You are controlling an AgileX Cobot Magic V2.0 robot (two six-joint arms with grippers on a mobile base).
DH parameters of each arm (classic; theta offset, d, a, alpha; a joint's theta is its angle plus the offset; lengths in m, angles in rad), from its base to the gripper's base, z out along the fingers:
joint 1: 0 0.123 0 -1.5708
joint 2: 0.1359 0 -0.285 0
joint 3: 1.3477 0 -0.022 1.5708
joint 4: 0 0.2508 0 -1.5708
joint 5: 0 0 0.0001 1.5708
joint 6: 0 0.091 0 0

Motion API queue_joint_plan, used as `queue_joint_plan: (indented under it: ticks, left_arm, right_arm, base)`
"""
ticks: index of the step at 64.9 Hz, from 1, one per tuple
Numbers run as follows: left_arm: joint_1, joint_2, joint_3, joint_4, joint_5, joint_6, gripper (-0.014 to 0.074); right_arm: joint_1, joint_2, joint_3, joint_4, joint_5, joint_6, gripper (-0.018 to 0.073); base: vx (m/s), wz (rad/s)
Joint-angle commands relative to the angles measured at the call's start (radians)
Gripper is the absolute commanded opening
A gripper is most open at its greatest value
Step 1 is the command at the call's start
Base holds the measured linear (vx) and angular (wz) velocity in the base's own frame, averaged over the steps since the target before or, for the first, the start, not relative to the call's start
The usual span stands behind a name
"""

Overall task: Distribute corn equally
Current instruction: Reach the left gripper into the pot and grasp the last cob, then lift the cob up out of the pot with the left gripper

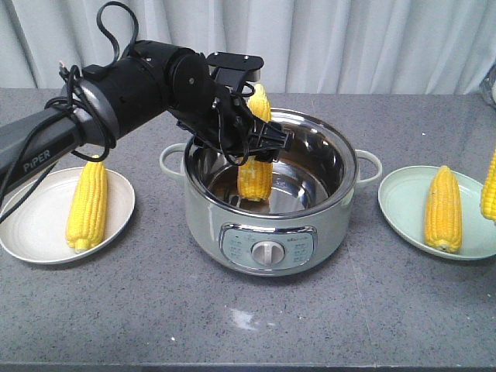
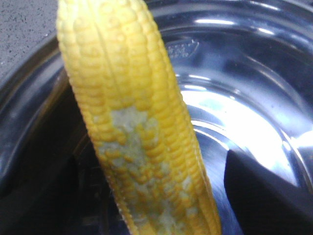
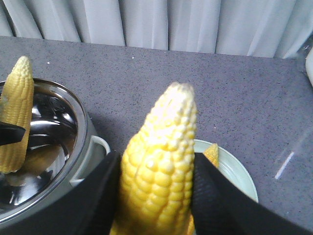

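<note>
Steel pot (image 1: 209, 225) mid-table, dial on near side, handles left and right. Black left gripper (image 1: 256, 146) over the pot, clamped on pot cob (image 1: 255, 180): upright, pale tip up and far, lower end down inside the pot. Cannot tell if touching the pot floor. Pale patch of worn kernels on its side in left wrist view. Right gripper (image 3: 156, 182) clamped on right-held cob (image 3: 161, 156): tip up, black fingers (image 3: 105, 191) pressed on both sides, hanging over the right plate (image 1: 403, 203) at far right; only a sliver in front view. Right plate pale green, right of the pot, with right plate cob (image 1: 443, 209) lying flat, tip far. Left plate (image 1: 31, 232) white, left of the pot, with left plate cob (image 1: 87, 203) lying flat, tip far, partly under the left arm. Grey speckled table (image 1: 155, 318), grey curtain (image 1: 349, 39) behind.
</note>
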Motion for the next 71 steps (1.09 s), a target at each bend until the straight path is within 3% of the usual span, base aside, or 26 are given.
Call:
queue_joint_plan:
  ticks: [1,31,38,58,71]
  left_arm:
    - [-0.003,-0.048,-0.032,-0.014,-0.079,-0.014,0.0575]
    - [-0.003,-0.01,-0.032,-0.038,-0.103,-0.014,0.0552]
    - [-0.003,-0.01,-0.032,-0.038,-0.103,-0.014,0.0482]
    - [-0.003,-0.013,-0.032,-0.038,-0.093,-0.013,0.0146]
    - [-0.003,-0.056,-0.032,-0.038,-0.093,-0.009,0.0067]
  right_arm:
    - [-0.007,-0.016,-0.025,0.022,-0.065,-0.004,0.0193]
    - [-0.007,-0.016,-0.025,0.022,-0.062,-0.004,0.0193]
    - [-0.007,-0.016,-0.025,0.022,-0.062,-0.004,0.0193]
    - [-0.007,-0.016,-0.025,0.022,-0.062,-0.004,0.0193]
    - [-0.007,-0.016,-0.025,0.022,-0.062,-0.004,0.0193]
  base:
    - [0.0,0.0]
    - [0.0,0.0]
    - [0.0,0.0]
    - [0.0,0.0]
    - [0.0,0.0]
